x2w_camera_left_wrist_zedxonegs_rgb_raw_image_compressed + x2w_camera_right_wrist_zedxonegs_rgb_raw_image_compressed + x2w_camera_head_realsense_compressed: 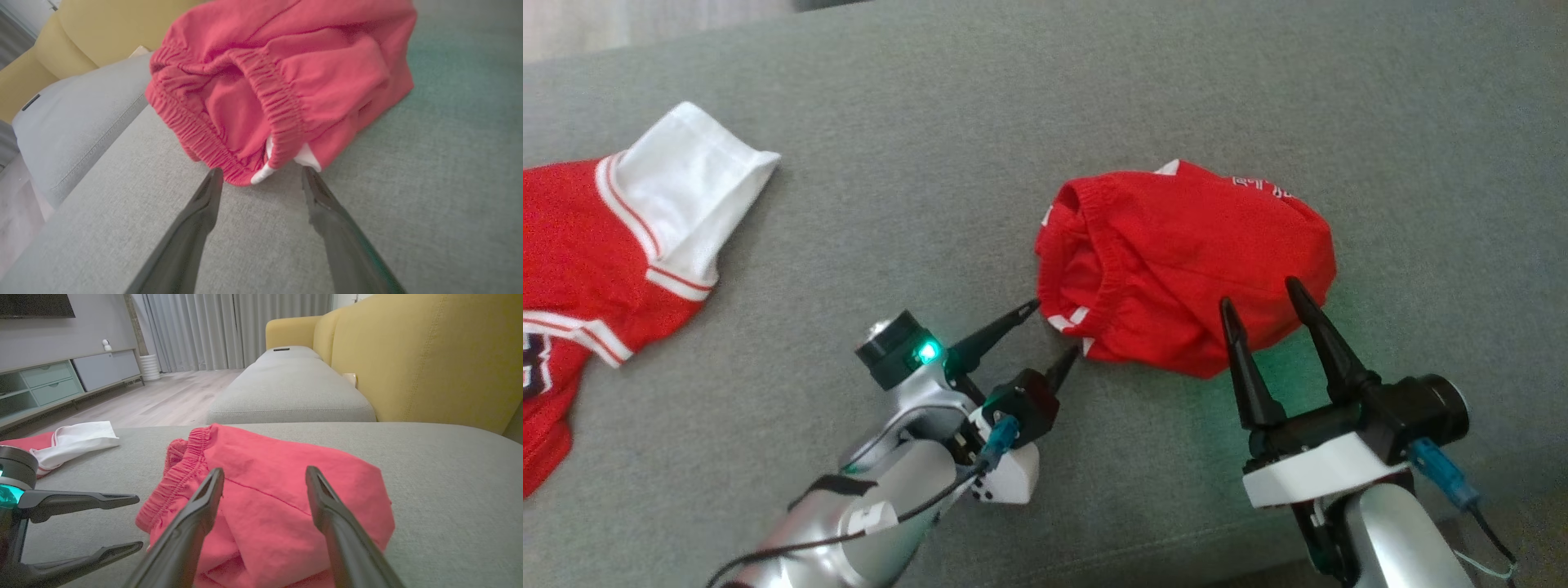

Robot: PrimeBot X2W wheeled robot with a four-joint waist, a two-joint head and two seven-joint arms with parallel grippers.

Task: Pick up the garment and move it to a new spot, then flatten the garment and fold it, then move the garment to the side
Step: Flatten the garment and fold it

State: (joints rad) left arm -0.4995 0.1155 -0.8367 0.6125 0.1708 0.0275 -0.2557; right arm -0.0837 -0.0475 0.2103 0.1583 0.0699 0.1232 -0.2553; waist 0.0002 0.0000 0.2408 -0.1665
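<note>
Head view: red shorts (1184,261) are lying bunched in a loose heap at centre right on the grey sofa seat (1013,106). The left gripper (1058,327) is sitting at the heap's lower-left edge, fingers spread, gripping nothing. The right gripper (1258,292) is hovering over the lower-right edge, fingers also spread and empty. A red and white jersey (572,269) is lying well apart at far left.

Left wrist view: the elastic waistband (278,98) is gathering in thick ruffles mid frame, with white trim (261,175) poking out just between the spread fingertips. Contact with the cloth is too close to tell.

Right wrist view: the heap is sitting at lower centre with both dark fingers parted above it. A yellow backrest (429,355) is filling the upper right.

Handling guess: the shorts are looking light, soft and floppy, so they are likely sagging and shifting once lifted. The waistband is looking like the best hold, since it is thick and puckered. A thin single layer is risking a slip.
</note>
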